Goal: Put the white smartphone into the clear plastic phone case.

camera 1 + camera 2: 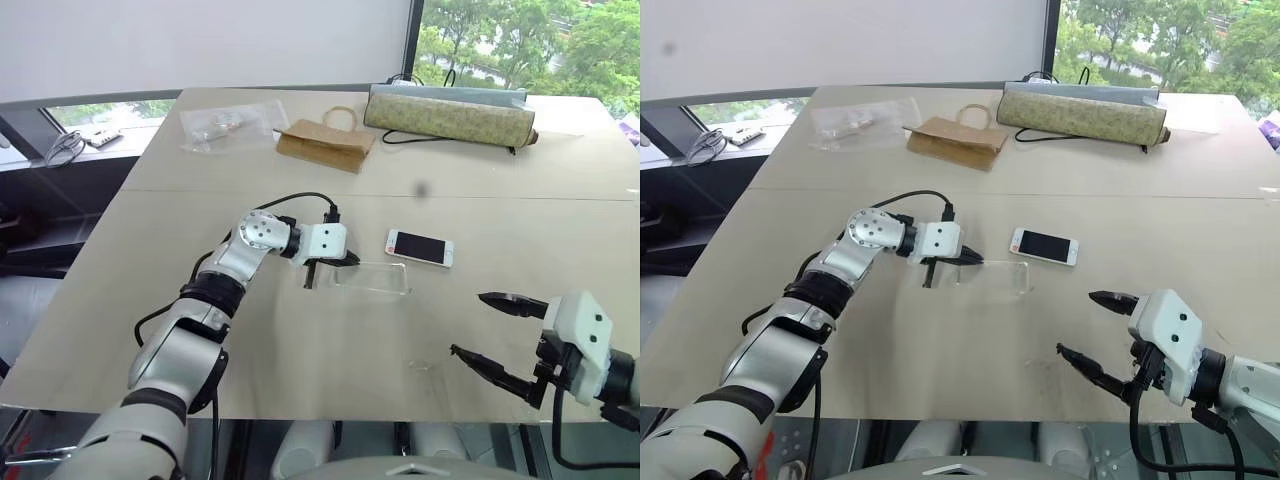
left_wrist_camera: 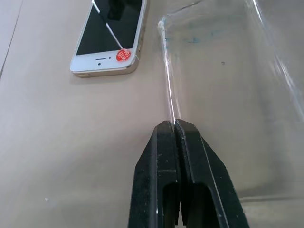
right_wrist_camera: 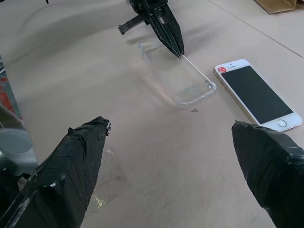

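The white smartphone [image 1: 420, 248] lies flat, screen up, near the middle of the table, with a red sticker at one corner [image 2: 123, 55]. Just in front of it and to its left lies the clear plastic phone case [image 1: 372, 277], open side up. My left gripper [image 1: 345, 258] is shut on the case's long rim near its left end; the pinch shows in the left wrist view [image 2: 173, 124] and in the right wrist view [image 3: 178, 50]. My right gripper [image 1: 468, 323] hovers open near the table's front right, apart from both, with nothing between its fingers [image 3: 76, 156].
At the back of the table lie a brown paper bag [image 1: 325, 140], a crinkled clear plastic bag [image 1: 225, 122] and a long patterned roll [image 1: 450, 115] with a black cable. A small clear scrap [image 1: 421, 365] lies near the front edge.
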